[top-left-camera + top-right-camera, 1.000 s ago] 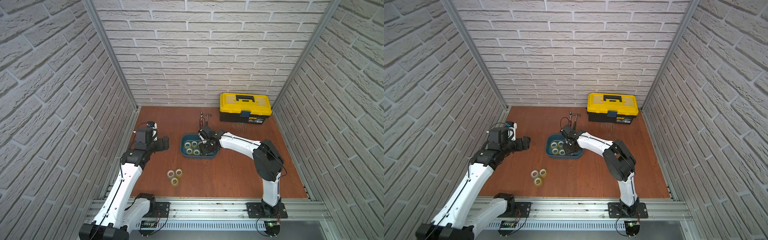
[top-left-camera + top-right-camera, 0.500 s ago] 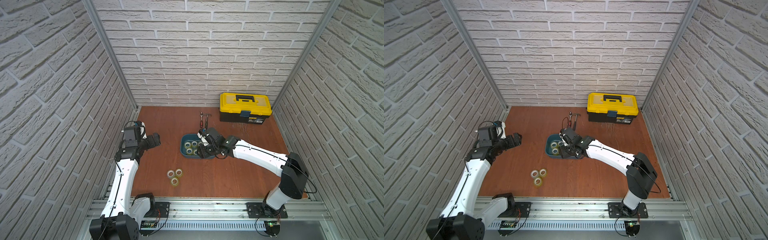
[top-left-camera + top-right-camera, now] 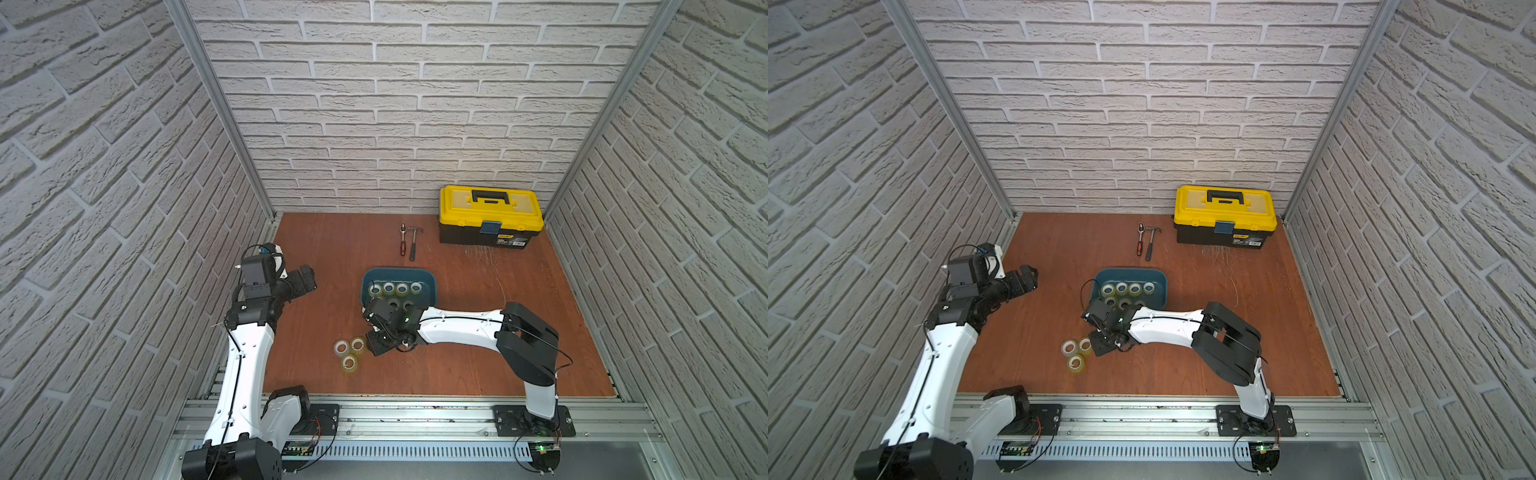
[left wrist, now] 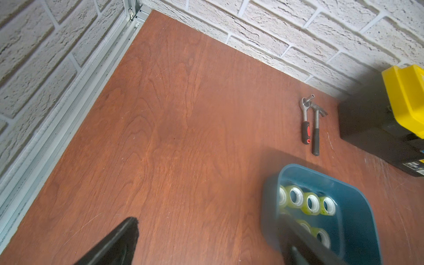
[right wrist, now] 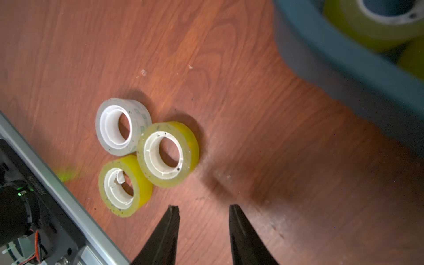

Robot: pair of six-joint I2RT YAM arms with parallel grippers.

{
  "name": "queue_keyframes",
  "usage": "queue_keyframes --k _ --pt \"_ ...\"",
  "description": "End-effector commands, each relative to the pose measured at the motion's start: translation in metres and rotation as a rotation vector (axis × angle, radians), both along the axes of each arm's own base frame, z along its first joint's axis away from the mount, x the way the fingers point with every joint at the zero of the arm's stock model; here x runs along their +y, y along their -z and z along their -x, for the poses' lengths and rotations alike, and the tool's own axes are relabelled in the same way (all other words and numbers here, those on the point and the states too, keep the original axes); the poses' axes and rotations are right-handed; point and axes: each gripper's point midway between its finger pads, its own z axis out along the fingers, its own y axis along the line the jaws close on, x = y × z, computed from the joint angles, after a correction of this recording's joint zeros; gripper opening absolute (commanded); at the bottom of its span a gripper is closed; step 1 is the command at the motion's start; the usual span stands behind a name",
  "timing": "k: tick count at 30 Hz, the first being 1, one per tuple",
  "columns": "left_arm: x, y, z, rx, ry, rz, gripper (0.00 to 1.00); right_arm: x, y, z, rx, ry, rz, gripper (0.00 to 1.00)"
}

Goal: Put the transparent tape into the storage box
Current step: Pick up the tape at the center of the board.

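Three transparent tape rolls lie together on the wooden table, one clear [image 5: 121, 126] and two yellowish [image 5: 168, 153] [image 5: 125, 185]; both top views show them [image 3: 350, 363] [image 3: 1069, 347]. My right gripper [image 5: 203, 207] hovers just beside them, open, with bare wood between its fingers [image 3: 372, 345]. The teal storage box [image 3: 434, 286] [image 3: 1163, 286] stands behind it and holds several tape rolls [image 3: 395, 289]. My left gripper [image 3: 307, 278] hangs open to the left of the box [image 4: 358, 229], holding nothing [image 4: 210, 220].
A yellow-lidded black toolbox [image 3: 490, 216] stands at the back right. A ratchet wrench [image 3: 402, 239] and a hammer [image 3: 413, 243] lie side by side behind the box. An aluminium rail [image 3: 415, 405] runs along the table's front edge, close to the loose rolls.
My right gripper has left the storage box and come forward and down to the loose rolls, its jaws narrowing. My left gripper has drawn back a little to the left.
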Motion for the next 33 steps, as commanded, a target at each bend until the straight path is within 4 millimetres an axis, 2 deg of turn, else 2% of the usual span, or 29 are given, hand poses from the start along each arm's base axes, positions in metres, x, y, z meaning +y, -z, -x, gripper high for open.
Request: queue_keyframes --k 1,13,18,21,24,28,32,33 --pt "-0.009 -0.001 -0.009 -0.028 0.035 0.049 0.98 0.019 -0.004 -0.004 -0.018 0.003 -0.037 0.41" --pt "-0.014 0.000 -0.009 -0.013 0.056 0.070 0.98 0.035 0.016 -0.004 -0.019 -0.021 0.030 0.47" --pt "-0.015 0.000 -0.009 -0.017 0.060 0.075 0.98 0.031 0.026 -0.005 -0.019 -0.010 0.070 0.40" --pt "-0.017 0.000 -0.009 -0.015 0.066 0.082 0.98 0.024 0.028 -0.006 -0.030 -0.001 0.097 0.32" --pt "-0.016 0.000 -0.009 -0.015 0.066 0.080 0.98 0.017 0.022 -0.007 -0.055 0.001 0.106 0.22" --pt "-0.020 0.000 -0.008 -0.010 0.076 0.077 0.98 0.012 0.002 -0.007 -0.091 -0.026 0.093 0.14" --pt "-0.031 0.003 -0.007 0.011 0.110 0.031 0.98 0.004 -0.025 -0.010 -0.136 -0.023 0.075 0.09" --pt "-0.033 0.003 -0.006 0.015 0.119 0.014 0.98 0.003 -0.037 -0.011 -0.150 -0.022 0.053 0.08"
